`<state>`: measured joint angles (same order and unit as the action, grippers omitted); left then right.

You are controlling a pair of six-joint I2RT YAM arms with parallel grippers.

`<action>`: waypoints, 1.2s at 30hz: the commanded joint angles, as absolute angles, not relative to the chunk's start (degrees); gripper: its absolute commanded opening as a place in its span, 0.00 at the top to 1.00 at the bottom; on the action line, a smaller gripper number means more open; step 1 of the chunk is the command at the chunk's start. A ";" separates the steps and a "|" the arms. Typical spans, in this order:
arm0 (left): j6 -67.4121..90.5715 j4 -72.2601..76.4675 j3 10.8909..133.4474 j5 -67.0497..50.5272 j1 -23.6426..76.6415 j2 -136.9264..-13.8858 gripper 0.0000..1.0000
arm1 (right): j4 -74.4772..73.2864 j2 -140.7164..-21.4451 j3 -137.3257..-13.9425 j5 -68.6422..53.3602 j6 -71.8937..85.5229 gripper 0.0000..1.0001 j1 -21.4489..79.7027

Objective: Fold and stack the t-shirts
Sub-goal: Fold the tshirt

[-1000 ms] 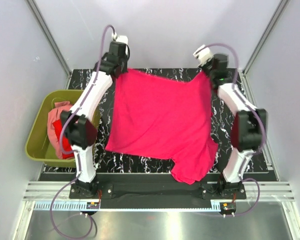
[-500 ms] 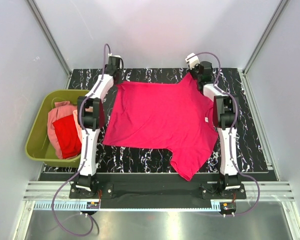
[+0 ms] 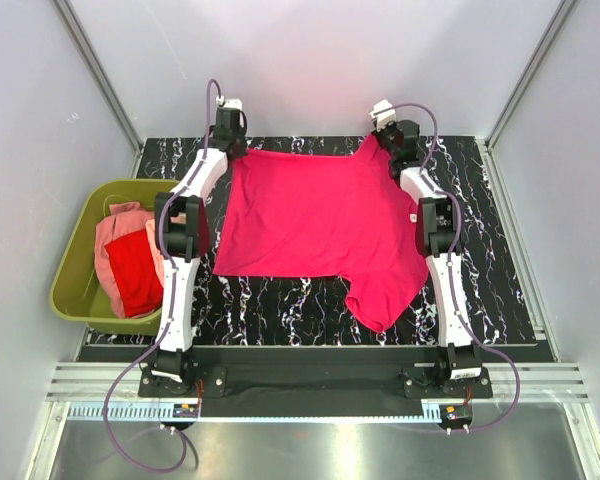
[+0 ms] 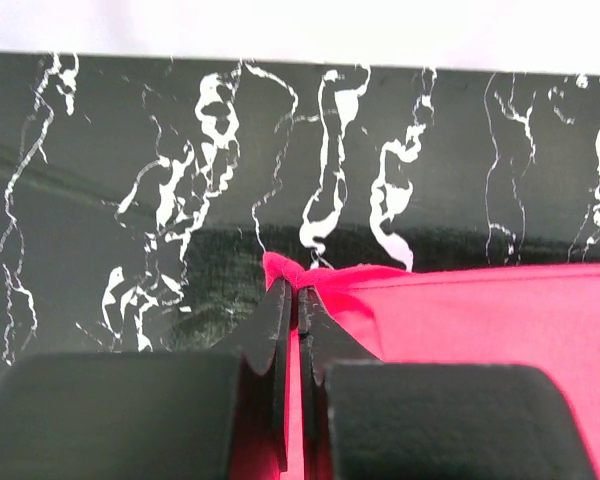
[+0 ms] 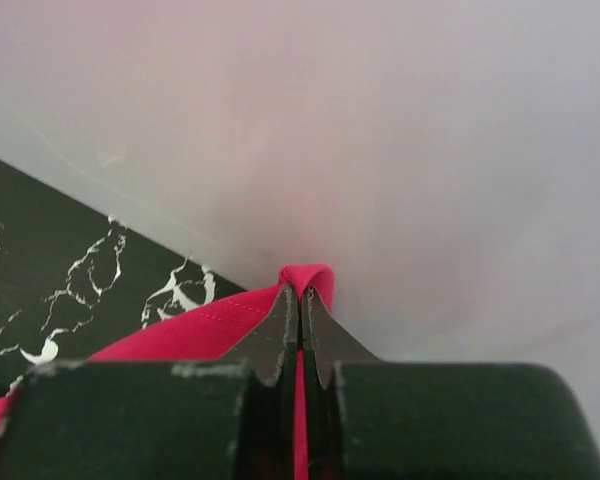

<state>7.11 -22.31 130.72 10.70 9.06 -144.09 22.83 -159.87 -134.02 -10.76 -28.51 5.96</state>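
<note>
Now the bright pink shirt point(image 3: 320, 215) lies lower and flatter than it did a second ago. Back then both arms were bent up high, and the cloth sagged between them and reached almost to the front of the worktop point(image 3: 280, 312). The arms have since stretched out long and pulled the shirt away from the front. A strip of shiny black worktop with white squiggly lines shows near the arm bases. I think the shirt is being spread flat so it can be folded. No fold is made yet.

Nearest on the right, one rounded flap of the shirt sticks out toward the front. It is probably a sleeve. The rest is soft, thin cloth in a rough square with only a few wrinkles.

Off to the left, the green tub point(image 3: 72, 270) is hard plastic with round corners. A red shirt point(image 3: 135, 275) and a pale pink shirt point(image 3: 110, 235) lie crumpled inside it.

Farthest away, the left end effector point(image 4: 298, 295) pinches the shirt's far left corner tight. The right end effector point(image 5: 300, 295) pinches the far right corner, close to the white wall point(image 5: 430, 150).
</note>
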 commanded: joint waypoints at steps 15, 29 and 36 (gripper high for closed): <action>8.08 -18.28 131.84 -3.25 6.24 -141.25 1.00 | 27.95 -144.06 -116.39 -7.12 -32.96 1.00 5.98; 7.56 -28.21 133.68 -0.10 6.94 -137.20 1.00 | 26.72 -122.54 -89.50 1.66 -27.96 1.00 8.00; 6.68 -30.58 129.73 -0.17 7.03 -133.77 1.00 | 20.22 -117.08 -84.03 6.23 -24.00 1.00 10.11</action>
<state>7.75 -30.33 130.10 -1.08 6.85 -140.11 22.76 -121.95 -85.52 2.22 -27.24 8.80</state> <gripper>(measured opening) 0.024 0.012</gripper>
